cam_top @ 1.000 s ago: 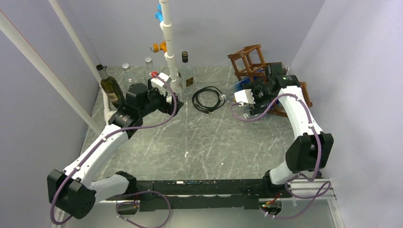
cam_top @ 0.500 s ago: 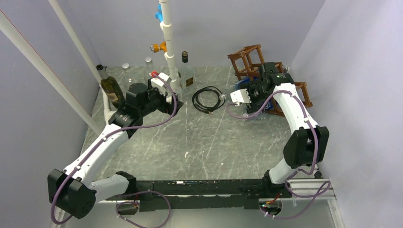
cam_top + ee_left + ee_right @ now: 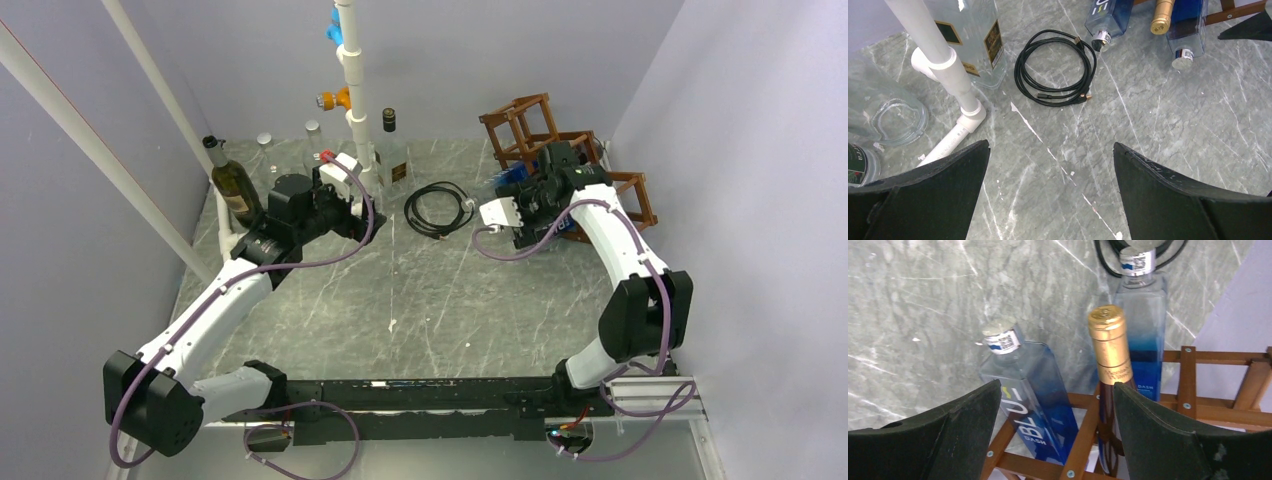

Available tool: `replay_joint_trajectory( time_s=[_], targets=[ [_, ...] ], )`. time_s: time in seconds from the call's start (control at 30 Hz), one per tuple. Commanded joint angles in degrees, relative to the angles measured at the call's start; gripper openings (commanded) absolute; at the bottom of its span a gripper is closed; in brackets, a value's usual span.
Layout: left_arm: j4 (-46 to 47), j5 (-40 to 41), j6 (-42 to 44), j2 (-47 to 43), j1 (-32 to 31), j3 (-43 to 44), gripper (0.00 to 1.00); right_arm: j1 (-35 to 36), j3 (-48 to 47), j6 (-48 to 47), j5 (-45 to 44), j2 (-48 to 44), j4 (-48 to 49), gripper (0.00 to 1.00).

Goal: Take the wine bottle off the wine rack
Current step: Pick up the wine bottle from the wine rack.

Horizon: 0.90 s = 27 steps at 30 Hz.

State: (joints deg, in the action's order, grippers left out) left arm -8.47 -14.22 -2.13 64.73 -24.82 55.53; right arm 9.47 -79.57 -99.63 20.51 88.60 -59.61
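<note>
Jaws of right gripper wide apart, above gold-capped dark glass wine bottle in reddish-brown wooden open-frame wine rack, gripping nothing, left gripper fully spread, empty, far from rack.

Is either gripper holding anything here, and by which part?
Nothing is held. Left gripper open and empty; right gripper open near the wine bottle, not gripping it.

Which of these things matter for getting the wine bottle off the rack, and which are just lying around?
Job: gold-capped wine bottle, wine rack, right pincer.
Lying about: blue bottles, black cable, clear bottle, white pipe.
</note>
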Motion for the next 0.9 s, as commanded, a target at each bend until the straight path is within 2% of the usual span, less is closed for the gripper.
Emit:
replay_joint_trajectory(
  time_s=[0.0,0.87],
  targets=[
    [0.9,-0.9,0.5,0.0,0.4,1.1,1.0,0.0,-3.7,0.8,-0.3,2.1,4.3,0.84],
    [0.8,-1.5,0.3,1.2,1.5,1.2,1.0,-2.0,-9.5,0.3,-8.9,14.2,15.0,0.74]
  ],
)
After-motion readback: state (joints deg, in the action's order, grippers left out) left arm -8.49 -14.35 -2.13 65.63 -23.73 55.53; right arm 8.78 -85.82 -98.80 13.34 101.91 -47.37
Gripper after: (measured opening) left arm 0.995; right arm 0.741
